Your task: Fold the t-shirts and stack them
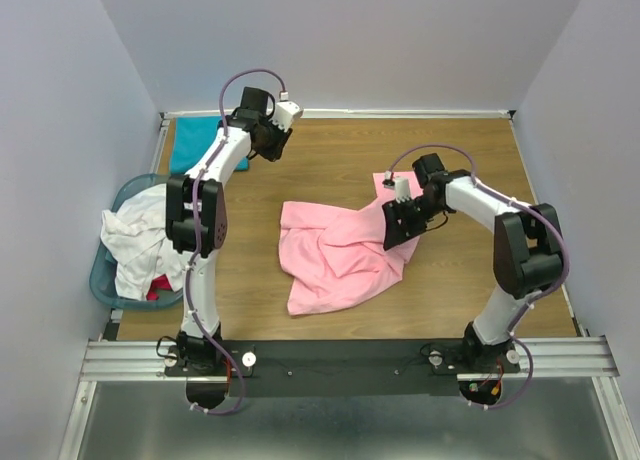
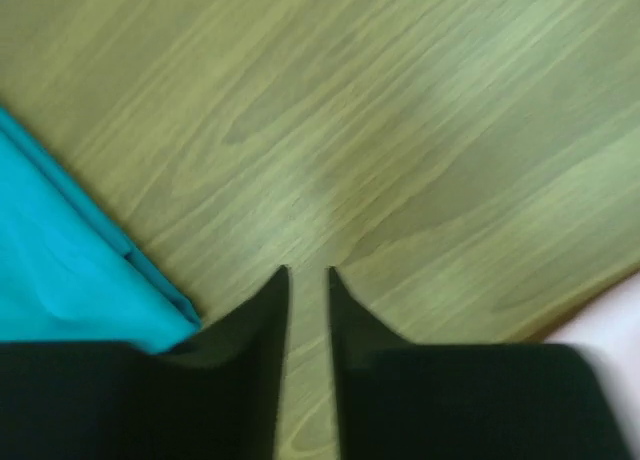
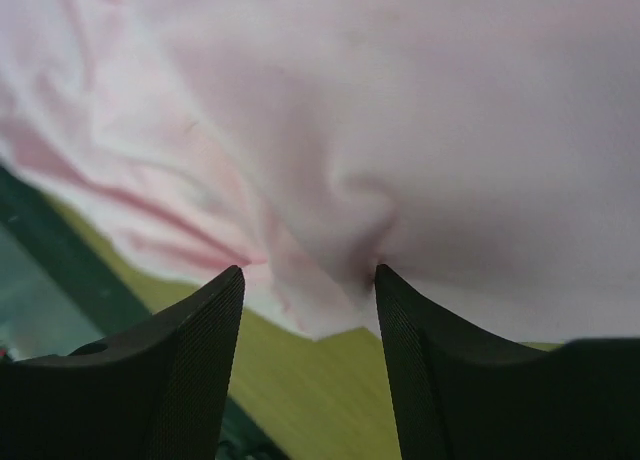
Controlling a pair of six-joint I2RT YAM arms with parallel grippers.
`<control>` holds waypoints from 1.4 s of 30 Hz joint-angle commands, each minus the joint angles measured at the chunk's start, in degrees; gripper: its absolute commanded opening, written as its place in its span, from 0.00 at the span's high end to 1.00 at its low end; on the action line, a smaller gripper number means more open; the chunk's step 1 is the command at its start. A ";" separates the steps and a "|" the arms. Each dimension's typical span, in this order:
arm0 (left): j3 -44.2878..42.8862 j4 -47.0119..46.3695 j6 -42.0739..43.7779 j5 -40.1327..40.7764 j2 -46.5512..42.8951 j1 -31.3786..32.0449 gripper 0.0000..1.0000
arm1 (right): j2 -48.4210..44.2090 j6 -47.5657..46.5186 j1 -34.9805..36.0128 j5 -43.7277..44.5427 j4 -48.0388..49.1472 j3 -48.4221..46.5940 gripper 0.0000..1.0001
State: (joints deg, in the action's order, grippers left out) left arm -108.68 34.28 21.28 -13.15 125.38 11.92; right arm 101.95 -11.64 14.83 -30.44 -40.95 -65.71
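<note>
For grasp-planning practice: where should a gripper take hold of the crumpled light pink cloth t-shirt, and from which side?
Likely the light pink t-shirt at its raised right-edge fold, from the right: cloth bunches there inside the open right gripper.

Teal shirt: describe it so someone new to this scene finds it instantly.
Look to the far-left corner of the wooden table, just beyond the light-blue basket heaped with white laundry. The teal shirt lies there flat with straight edges. It alone looks neat; the pink shirt mid-table lies crumpled.

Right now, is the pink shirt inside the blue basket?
No, the pink shirt lies crumpled on the wooden table, apart from the basket.
</note>
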 commanded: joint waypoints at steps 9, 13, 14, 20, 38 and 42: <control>26.39 3.34 5.27 -15.59 -17.89 0.91 0.37 | -7.30 -1.54 1.51 -6.48 -1.51 -10.66 0.29; 31.16 3.51 2.90 -19.89 -20.08 -0.49 0.37 | -3.79 -2.94 7.57 0.10 -1.07 -16.02 0.35; 31.69 3.95 2.63 -20.42 -20.35 -0.93 0.37 | -3.34 -3.30 10.63 3.07 -0.80 -17.24 0.35; 34.59 7.11 2.72 -22.36 -21.32 -3.39 0.37 | 1.48 -7.17 22.76 12.84 0.78 -20.59 0.39; 39.95 6.59 0.52 -24.21 -18.95 -0.86 0.21 | 16.69 -3.48 34.21 21.82 1.75 -21.74 0.35; 40.57 5.28 -1.14 -25.44 -16.32 1.34 0.33 | 16.09 -1.02 34.30 23.57 2.89 -19.46 0.52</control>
State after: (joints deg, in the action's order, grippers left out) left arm -69.25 41.25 21.65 -35.92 106.67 10.74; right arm 117.45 -15.29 48.40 -10.31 -40.01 -86.78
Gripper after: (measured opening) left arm 0.707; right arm 0.547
